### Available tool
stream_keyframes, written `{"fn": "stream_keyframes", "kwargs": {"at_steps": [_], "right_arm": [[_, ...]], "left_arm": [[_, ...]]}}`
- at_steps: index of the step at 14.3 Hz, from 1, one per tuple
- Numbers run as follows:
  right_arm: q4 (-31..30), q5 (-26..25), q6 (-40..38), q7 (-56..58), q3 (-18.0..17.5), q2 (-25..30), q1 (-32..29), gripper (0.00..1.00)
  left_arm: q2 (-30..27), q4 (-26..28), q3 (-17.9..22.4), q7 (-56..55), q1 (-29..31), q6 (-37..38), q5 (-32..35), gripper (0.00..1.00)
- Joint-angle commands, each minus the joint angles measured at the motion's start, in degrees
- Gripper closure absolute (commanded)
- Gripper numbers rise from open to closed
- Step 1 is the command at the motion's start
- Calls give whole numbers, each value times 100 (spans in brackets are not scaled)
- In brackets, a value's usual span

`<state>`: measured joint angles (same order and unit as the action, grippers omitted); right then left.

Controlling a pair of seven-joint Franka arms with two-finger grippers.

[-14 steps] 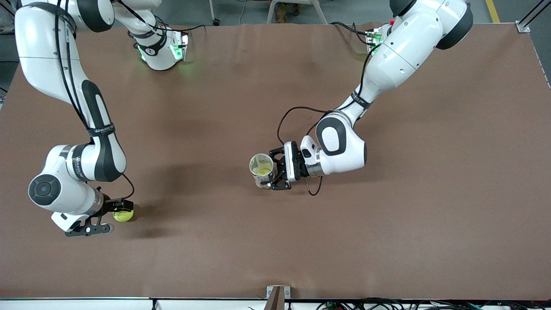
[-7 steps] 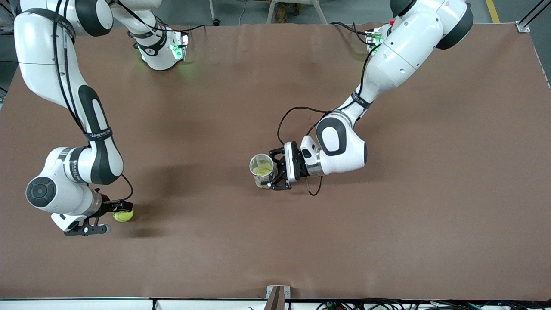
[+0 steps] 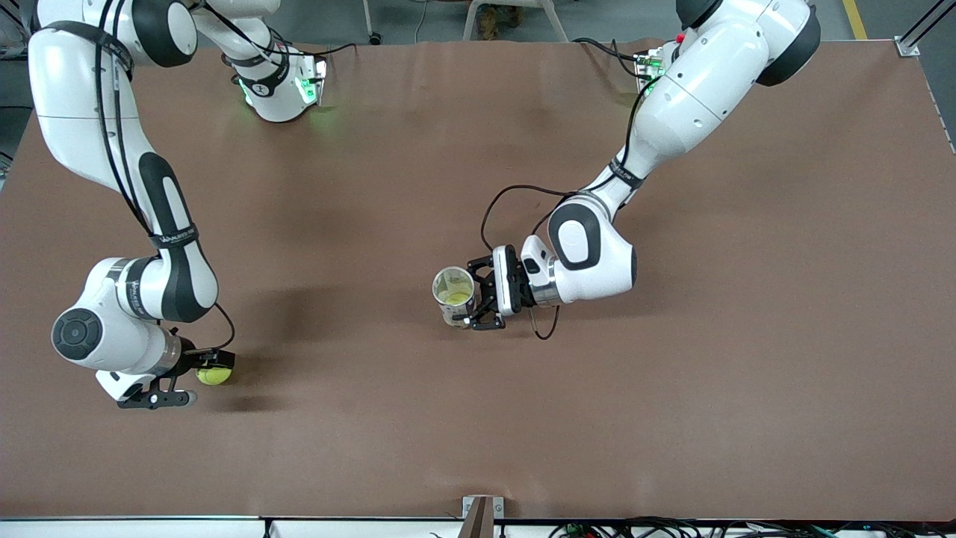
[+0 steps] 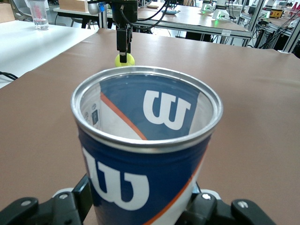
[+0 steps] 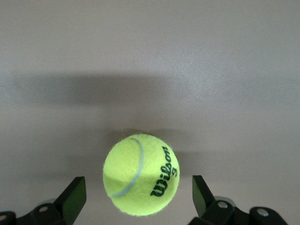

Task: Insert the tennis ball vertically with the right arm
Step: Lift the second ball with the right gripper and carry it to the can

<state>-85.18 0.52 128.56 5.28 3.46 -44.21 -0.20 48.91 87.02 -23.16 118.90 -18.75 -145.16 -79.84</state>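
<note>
Right hand (image 3: 196, 379) brackets the tennis ball (image 3: 213, 375) on the table (image 3: 747, 388) toward the right arm's end, fingers spread, not touching. Recommend centring on the ball before closing. Left hand (image 3: 472, 302) is clamped on the upright can (image 3: 454, 295), mouth up, mid-table.

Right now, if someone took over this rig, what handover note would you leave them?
Right gripper: open, down at the table, fingers either side of the tennis ball with gaps showing; no grasp yet.
Left gripper: shut on the tennis ball can, holding it upright mid-table, mouth open upward; something yellow lies at its bottom.
Done: can steadied, right gripper lined up on the ball.
Left: close on the ball, lift, carry over the can, lower it in vertically.
</note>
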Motion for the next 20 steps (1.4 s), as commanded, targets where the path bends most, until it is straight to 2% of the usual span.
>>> {"fn": "stream_keyframes", "kwargs": {"at_steps": [1,10,11,14,17,20], "right_arm": [[-34,62,256,96,-100,-44,-103,0],[-43,36,292,140,-100,-97,-60,1],[-43,36,292,140,-100,-105,-68,3],[-34,27,318,201,-100,-175,-138,21],[-43,62,494,605,-100,-202,-208,31],[-26,62,441,579,-100,-193,-121,47]], "left_arm": [[57,60,75,19,-102,-118,-67,22],[66,69,75,54,-111,-118,-59,22],[57,69,75,45,-102,-118,-58,22],[48,60,75,54,-120,-126,-58,22],[40,60,75,45,-120,-126,-58,22],[57,60,75,37,-129,-126,-67,22]]}}
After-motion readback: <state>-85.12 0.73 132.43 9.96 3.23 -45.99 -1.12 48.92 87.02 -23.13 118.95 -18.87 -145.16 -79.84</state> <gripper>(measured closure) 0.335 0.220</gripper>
